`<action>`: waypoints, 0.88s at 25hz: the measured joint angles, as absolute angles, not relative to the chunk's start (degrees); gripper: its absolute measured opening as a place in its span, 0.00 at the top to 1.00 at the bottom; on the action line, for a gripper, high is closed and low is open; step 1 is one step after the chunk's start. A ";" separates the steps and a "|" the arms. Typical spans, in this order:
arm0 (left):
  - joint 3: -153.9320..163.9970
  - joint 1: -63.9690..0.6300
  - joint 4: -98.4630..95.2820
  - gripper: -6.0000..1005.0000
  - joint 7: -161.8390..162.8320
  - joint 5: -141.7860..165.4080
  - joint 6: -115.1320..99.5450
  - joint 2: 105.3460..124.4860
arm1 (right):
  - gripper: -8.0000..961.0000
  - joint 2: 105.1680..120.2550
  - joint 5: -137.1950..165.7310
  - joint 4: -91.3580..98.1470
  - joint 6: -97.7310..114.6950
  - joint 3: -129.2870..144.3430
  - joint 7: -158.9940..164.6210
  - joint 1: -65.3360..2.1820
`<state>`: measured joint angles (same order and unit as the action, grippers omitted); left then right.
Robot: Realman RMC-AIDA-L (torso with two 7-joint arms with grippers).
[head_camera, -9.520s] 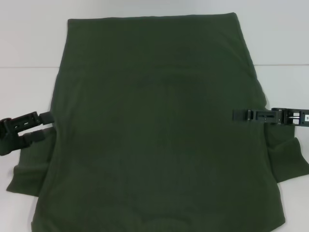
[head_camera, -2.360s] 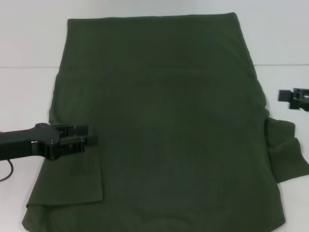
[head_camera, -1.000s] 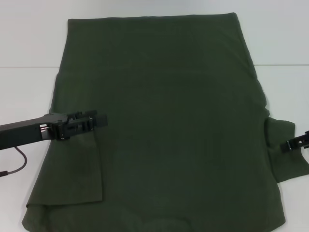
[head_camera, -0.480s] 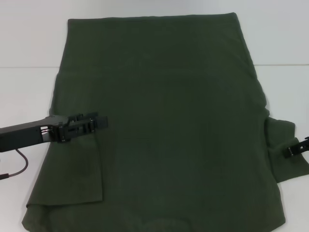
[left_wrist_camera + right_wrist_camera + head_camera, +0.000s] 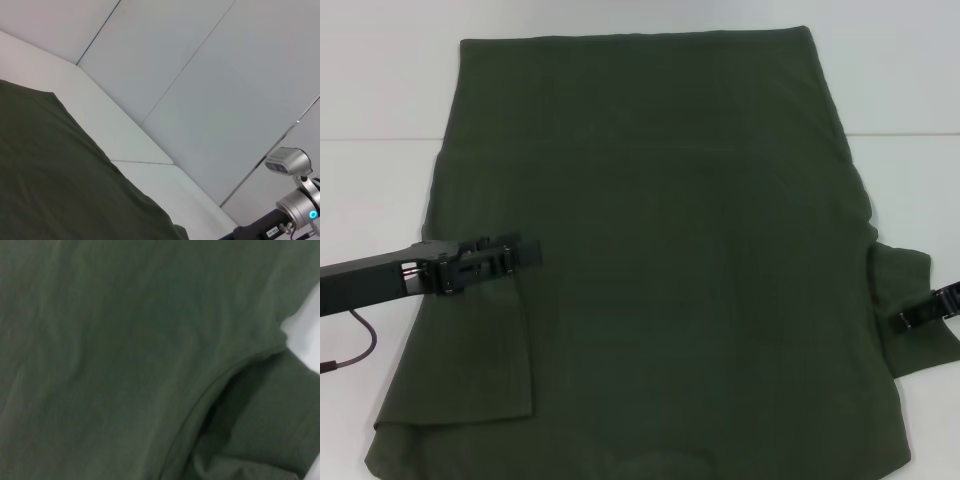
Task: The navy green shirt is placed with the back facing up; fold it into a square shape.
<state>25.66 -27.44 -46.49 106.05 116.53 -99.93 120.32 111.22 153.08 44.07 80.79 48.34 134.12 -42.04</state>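
— Underneath it all? And around?

— White tabletop [image 5: 380,190], bare on both sides of the navy green shirt [image 5: 670,270]. Faint seam line across the tabletop, level with the upper third of the shirt. Beyond the shirt's far edge, pale grey wall panels [image 5: 210,90] with thin joints, seen from the left wrist.

— Shirt itself?

— Spread flat across the middle of the tabletop, plain side up, no lettering visible. Left sleeve [image 5: 485,345] folded inward, lying on the shirt's body as a narrow flap. Right sleeve [image 5: 910,315] out sideways past the shirt's right edge, flat on the tabletop. In the right wrist view, mostly green cloth with a curved seam, a sliver of white at one corner.

— Anything over or against the shirt?

— Left end effector [image 5: 525,253] stretched in from the shirt's left side, over the top of the folded flap, fingers part open; cannot tell whether any cloth pinched. Thin dark cable [image 5: 355,340] looped on the tabletop left of the shirt, under that arm. Right end effector [image 5: 920,312] at the right sleeve, only partly in view; spread of its fingers — cannot tell.

— Else nearby?

— Past the shirt's far corner, in the left wrist view: silver camera unit [image 5: 289,162] on a dark arm, small blue light.
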 joint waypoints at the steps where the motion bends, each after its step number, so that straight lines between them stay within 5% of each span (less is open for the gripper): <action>1: 25.66 -27.46 -46.49 0.43 106.09 116.49 -99.93 120.32 | 0.08 111.24 153.11 43.87 81.00 48.38 134.10 -42.12; 22: 25.58 -26.87 -46.49 0.43 106.26 114.96 -100.02 120.70 | 0.08 110.75 154.69 44.49 81.73 46.93 135.34 -41.74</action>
<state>25.58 -26.87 -46.49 106.26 114.96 -100.02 120.70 110.75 154.69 44.49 81.73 46.93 135.34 -41.74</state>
